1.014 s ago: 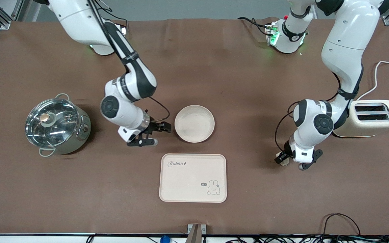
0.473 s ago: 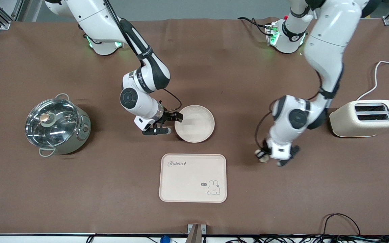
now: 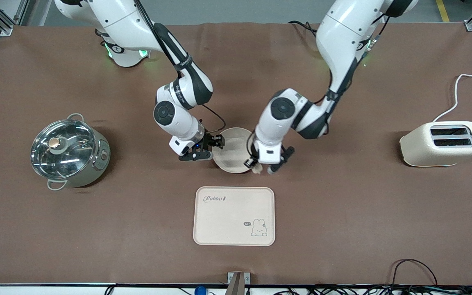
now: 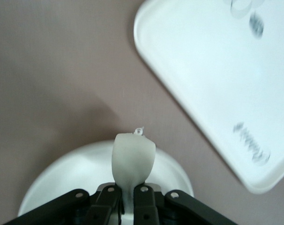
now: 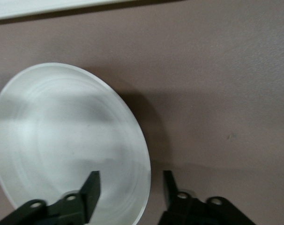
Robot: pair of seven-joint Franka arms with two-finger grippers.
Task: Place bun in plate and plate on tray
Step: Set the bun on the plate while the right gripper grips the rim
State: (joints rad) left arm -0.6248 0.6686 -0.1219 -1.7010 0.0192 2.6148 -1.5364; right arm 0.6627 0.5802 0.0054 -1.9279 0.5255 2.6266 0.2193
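Bun (image 4: 133, 157) is pinched between the pressed-in fingers (image 4: 143, 201) of the left gripper (image 3: 262, 168), held in the air over the plate (image 3: 232, 153)'s rim, at the edge toward the left arm's end of the desk (image 3: 342, 229). In the left wrist view the bun is seen sticking out past the fingertips, above the plate's rim (image 4: 62, 168), with the tray (image 4: 212, 79) near.

Plate rests on the desk, farther from the front camera than the tray (image 3: 234, 216), a strip of bare desk between them. Plate is partly covered by both arms' wrists.

Right gripper (image 3: 209, 148) is set low at the plate's rim on the side toward the right arm's end of the desk. Its fingers (image 5: 88, 192) are spread, one over the plate's inside, the other outside over the desk, the rim (image 5: 144, 187) between them; contact cannot be told.

Pot (image 3: 69, 150) with a glass lid stands well apart from the plate toward the right arm's end. Toaster (image 3: 445, 143) stands well apart toward the left arm's end, its cord trailing off.
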